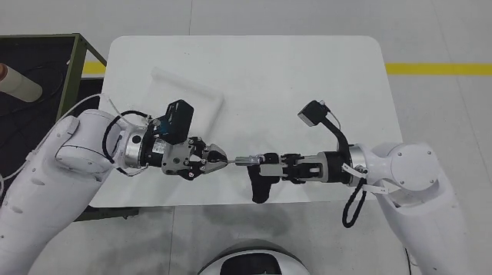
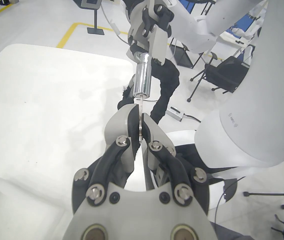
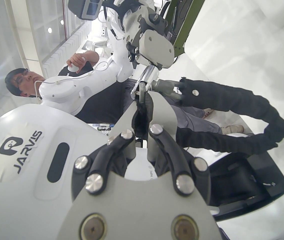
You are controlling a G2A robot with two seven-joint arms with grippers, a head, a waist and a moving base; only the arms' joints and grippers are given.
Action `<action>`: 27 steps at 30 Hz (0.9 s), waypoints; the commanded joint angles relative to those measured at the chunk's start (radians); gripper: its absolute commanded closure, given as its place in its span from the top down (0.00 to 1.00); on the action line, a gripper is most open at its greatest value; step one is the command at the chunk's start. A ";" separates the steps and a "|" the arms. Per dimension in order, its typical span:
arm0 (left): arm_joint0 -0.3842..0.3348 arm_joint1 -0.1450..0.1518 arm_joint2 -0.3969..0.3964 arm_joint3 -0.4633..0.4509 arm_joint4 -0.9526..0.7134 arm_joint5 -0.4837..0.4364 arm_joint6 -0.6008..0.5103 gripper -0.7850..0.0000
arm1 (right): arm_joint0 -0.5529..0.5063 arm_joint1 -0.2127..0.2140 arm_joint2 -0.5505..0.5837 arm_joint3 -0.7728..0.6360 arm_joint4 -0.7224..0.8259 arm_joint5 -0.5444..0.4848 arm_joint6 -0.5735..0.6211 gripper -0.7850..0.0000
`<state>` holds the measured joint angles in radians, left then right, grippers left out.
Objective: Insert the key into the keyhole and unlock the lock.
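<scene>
above the near edge of the white table (image 1: 307,83), the right gripper (image 3: 142,98) is clamped on the chrome cable lock (image 2: 142,78); the left gripper (image 2: 140,116) pinches the key (image 2: 140,126), tip at the keyhole (image 2: 140,96).

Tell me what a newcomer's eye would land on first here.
First, the two grippers meeting tip to tip above the table's near edge. The left gripper pinches the flat key, whose tip sits at the keyhole of the chrome lock held by the right gripper. Next comes the lock's black cable, looping away beside the right gripper.
</scene>
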<state>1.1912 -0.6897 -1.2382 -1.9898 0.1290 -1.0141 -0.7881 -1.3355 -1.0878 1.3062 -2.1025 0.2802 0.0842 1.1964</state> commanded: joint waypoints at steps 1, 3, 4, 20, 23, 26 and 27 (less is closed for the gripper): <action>0.001 -0.004 -0.011 -0.019 0.055 0.002 0.034 0.00 | 0.000 0.001 0.000 0.001 0.003 0.000 -0.002 0.00; 0.002 -0.009 -0.025 -0.037 0.114 0.002 0.097 0.00 | 0.000 0.002 0.000 0.002 0.007 0.002 -0.005 0.00; 0.008 -0.012 -0.031 -0.042 0.156 0.002 0.134 0.00 | 0.000 0.003 -0.001 0.003 0.010 0.003 -0.006 0.00; 0.112 -0.020 -0.145 0.144 0.143 0.002 0.638 1.00 | 0.031 0.011 0.048 -0.020 -0.108 0.061 -0.192 0.00; 0.116 -0.021 -0.158 0.156 0.119 0.004 0.668 1.00 | 0.054 0.017 0.085 -0.058 -0.218 0.116 -0.247 0.00; 0.116 -0.021 -0.158 0.156 0.119 0.004 0.668 1.00 | 0.092 0.023 0.097 -0.085 -0.336 0.179 -0.274 0.00; 0.116 -0.021 -0.158 0.156 0.119 0.004 0.668 1.00 | 0.107 0.024 0.093 -0.094 -0.366 0.195 -0.281 0.00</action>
<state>1.3071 -0.7108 -1.3956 -1.8342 0.2418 -1.0104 -0.1011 -1.2413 -1.0650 1.4030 -2.1900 -0.0480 0.2640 0.9198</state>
